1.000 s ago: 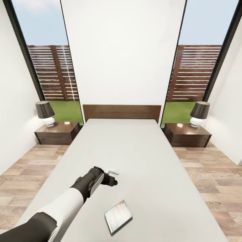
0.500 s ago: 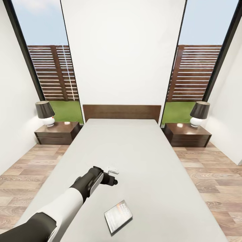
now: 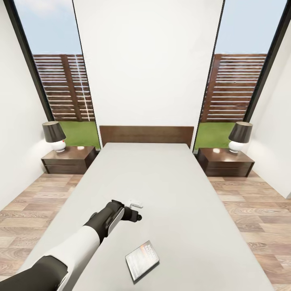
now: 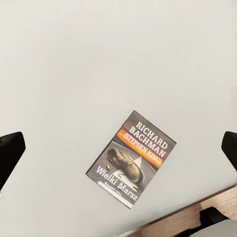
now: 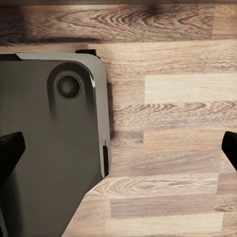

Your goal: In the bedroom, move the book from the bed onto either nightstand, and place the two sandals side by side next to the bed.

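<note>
Lying nearest: the book point(image 3: 142, 260) sits flat on the bed's point(image 3: 182, 210) pale mattress, close to the foot end, cover up; the left wrist view point(image 4: 132, 158) reads "Richard Bachman (Stephen King)" and "Wielki Marsz".
Left gripper: the left gripper point(image 3: 136, 210) hangs above the mattress, just beyond the book and apart from it, its fingers spread wide with nothing between them; dark fingertips point(image 4: 10, 153) show at both edges of the wrist view.
Right gripper: aimed down at the wood-plank floor point(image 5: 173, 128) beside the robot's dark base point(image 5: 49, 148), fingertips point(image 5: 10, 150) parted and empty.
Beyond: dark headboard point(image 3: 146, 136); a nightstand point(image 3: 68, 159) on each side, each carrying a lamp point(image 3: 54, 136).
Far: windows point(image 3: 60, 72) showing a slatted fence.
</note>
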You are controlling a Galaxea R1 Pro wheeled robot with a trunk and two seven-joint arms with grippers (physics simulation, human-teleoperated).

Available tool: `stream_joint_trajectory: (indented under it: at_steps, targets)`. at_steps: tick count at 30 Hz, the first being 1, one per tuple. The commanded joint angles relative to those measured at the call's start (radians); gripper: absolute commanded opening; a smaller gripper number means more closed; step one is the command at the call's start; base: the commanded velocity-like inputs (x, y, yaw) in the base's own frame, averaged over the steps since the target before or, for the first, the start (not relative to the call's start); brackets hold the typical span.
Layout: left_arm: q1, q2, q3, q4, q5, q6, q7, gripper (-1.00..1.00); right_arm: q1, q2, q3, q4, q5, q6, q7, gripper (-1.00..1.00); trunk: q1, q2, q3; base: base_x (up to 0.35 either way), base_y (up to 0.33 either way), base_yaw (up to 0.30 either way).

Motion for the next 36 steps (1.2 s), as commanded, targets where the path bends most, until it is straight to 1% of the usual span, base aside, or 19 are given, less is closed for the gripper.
stream_joint_trajectory:
  at_steps: [1,11,16,29,36]
  targets:
    - [-0.001,0.001,-0.005,-0.001,0.01,0.005,0.003,1.0,-0.002,-0.001,-0.009,0.004,0.009,-0.006,0.002,1.0,0.004,-0.009,-0.005,0.0,0.0,0.0]
    - [-0.001,0.001,-0.005,-0.029,0.01,-0.009,0.007,1.0,0.004,-0.002,-0.009,0.004,0.009,-0.006,0.002,1.0,0.043,-0.079,-0.037,0.0,0.0,0.0]
    - [-0.002,0.001,-0.003,-0.044,0.01,-0.027,0.008,1.0,0.011,-0.003,-0.009,0.004,0.009,-0.006,0.002,1.0,0.062,-0.114,-0.052,0.0,0.0,0.0]
    - [-0.002,0.001,-0.003,-0.05,0.01,-0.049,0.011,1.0,0.035,-0.004,-0.009,0.003,0.01,-0.005,0.002,1.0,0.112,-0.205,-0.093,0.0,0.0,0.0]
    - [-0.001,0.001,-0.005,-0.051,0.01,-0.051,0.011,1.0,0.06,-0.003,-0.009,0.004,0.01,-0.003,-0.002,1.0,0.112,-0.205,-0.093,0.0,0.0,0.0]
